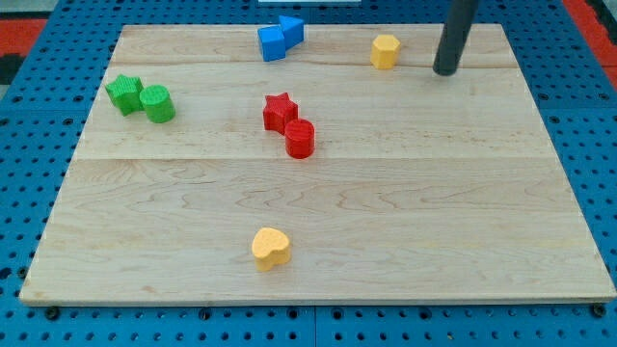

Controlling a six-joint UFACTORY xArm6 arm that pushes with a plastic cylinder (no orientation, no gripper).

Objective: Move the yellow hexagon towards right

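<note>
The yellow hexagon (385, 51) sits near the view's top, right of centre, on the wooden board (434, 222). My tip (444, 71) rests on the board just to the hexagon's right, a small gap apart, not touching it. The dark rod rises from it out of the view's top.
Two blue blocks (280, 39) touch at the top centre. A red star (280, 112) and a red cylinder (300, 139) touch near the middle. A green star (124, 93) and a green cylinder (157, 103) sit at the left. A yellow heart (271, 248) lies near the bottom.
</note>
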